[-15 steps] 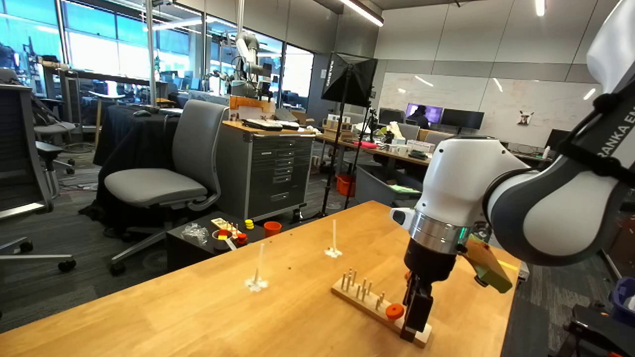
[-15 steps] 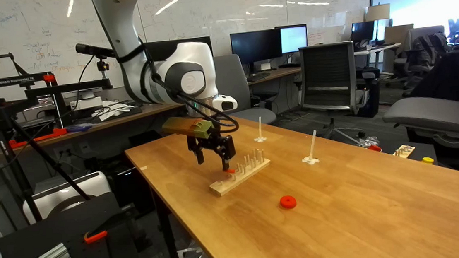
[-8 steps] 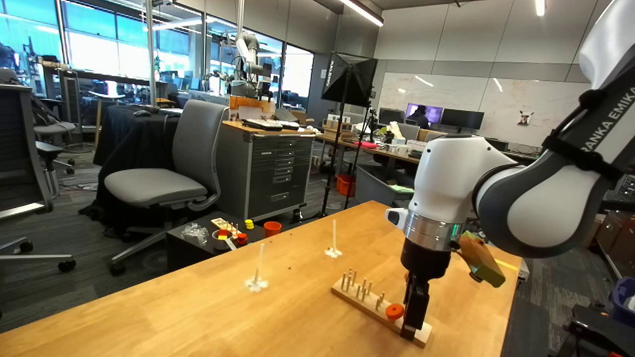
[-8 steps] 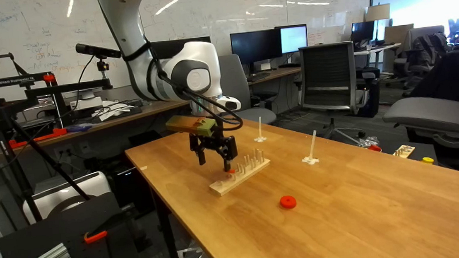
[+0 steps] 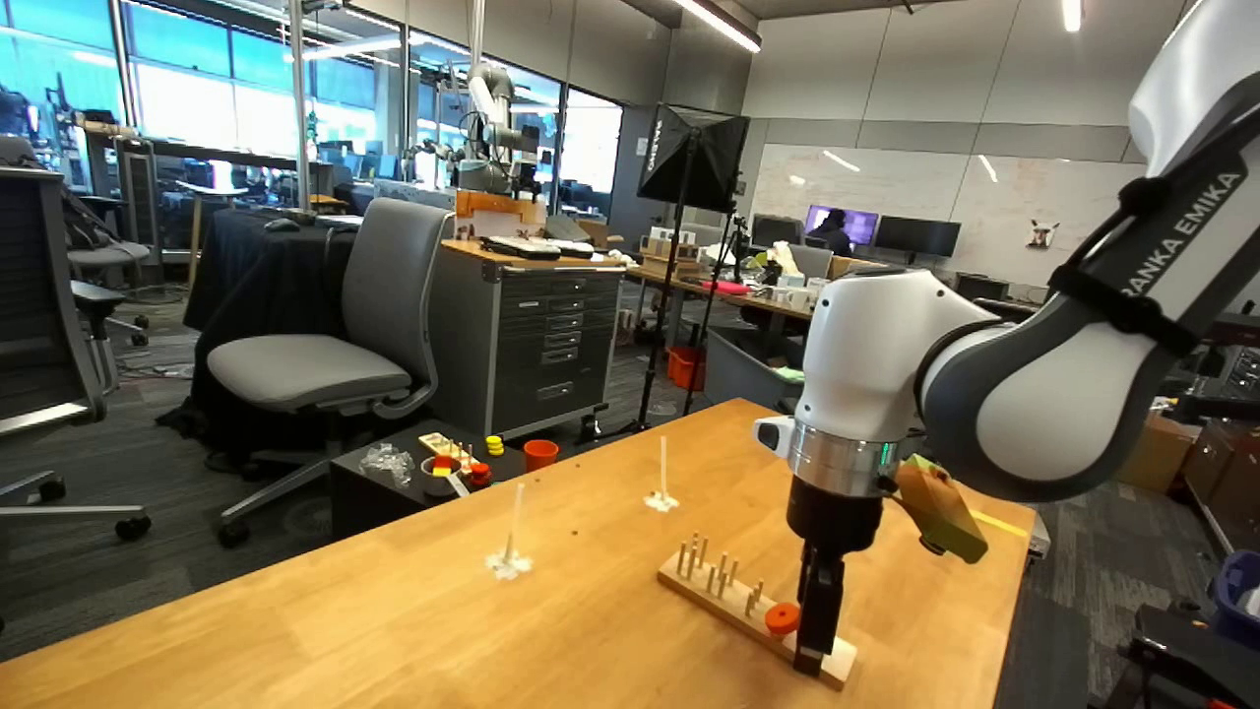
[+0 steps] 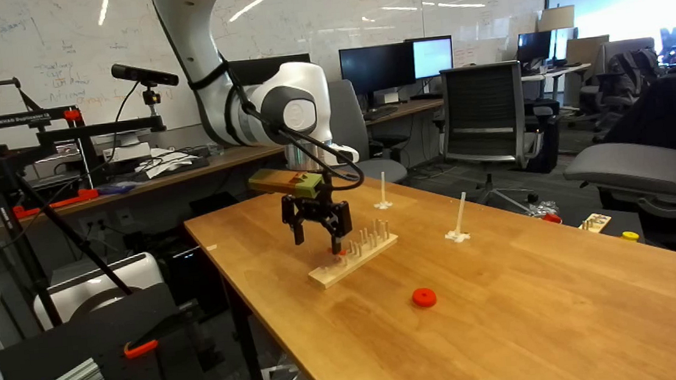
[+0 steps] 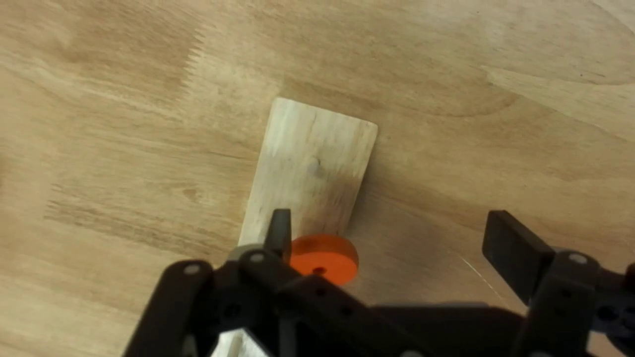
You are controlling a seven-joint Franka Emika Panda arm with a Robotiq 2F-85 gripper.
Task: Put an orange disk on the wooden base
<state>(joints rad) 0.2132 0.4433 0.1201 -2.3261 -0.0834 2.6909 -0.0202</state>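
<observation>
The wooden base [image 5: 724, 601] is a pale narrow board with several short pegs. It also shows in an exterior view [image 6: 353, 262] and the wrist view [image 7: 302, 173]. An orange disk [image 5: 783, 618] sits at the base, beside the gripper. I cannot tell whether it is over a peg. In the wrist view the disk [image 7: 325, 263] lies against or close to the left finger, inside the open jaws. My gripper [image 7: 389, 245] is open, fingers wide apart and low; it also shows in an exterior view [image 6: 318, 241], one finger partly hiding the disk. A second orange-red disk [image 6: 424, 297] lies flat on the table.
Two thin white sticks [image 6: 459, 216] [image 6: 383, 189] stand upright on the wooden table [image 6: 527, 320]. A low dark table holds an orange cup [image 5: 540, 454], yellow disks [image 5: 495, 446] and another peg board [image 6: 595, 222]. The base's pegs rise beside the gripper.
The arm and open gripper have shifted slightly, leftward in one exterior view and rightward in another. The disk at the base and the disk on the table show no clear movement.
</observation>
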